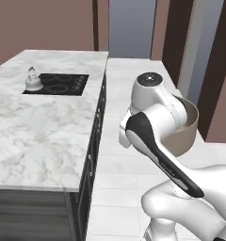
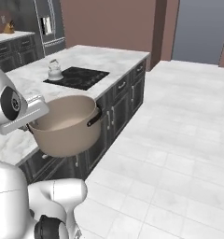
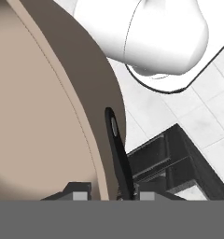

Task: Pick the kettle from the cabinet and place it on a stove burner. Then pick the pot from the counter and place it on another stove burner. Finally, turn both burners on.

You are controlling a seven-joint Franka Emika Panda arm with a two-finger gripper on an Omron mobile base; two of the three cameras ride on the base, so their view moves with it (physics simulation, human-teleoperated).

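Right base view and hand view show the pot's (image 2: 67, 125) dark side handle; pincer (image 3: 107, 193), narrowly parted, pinches the pot rim.

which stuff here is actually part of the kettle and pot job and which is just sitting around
Part of the job:
- pot, held off the counter by the tool, which grips its rim
- kettle, standing on the cooktop
- cooktop with its burners
- counter

Just sitting around:
- fridge in the far corner
- small brown thing on the far counter, too small to tell
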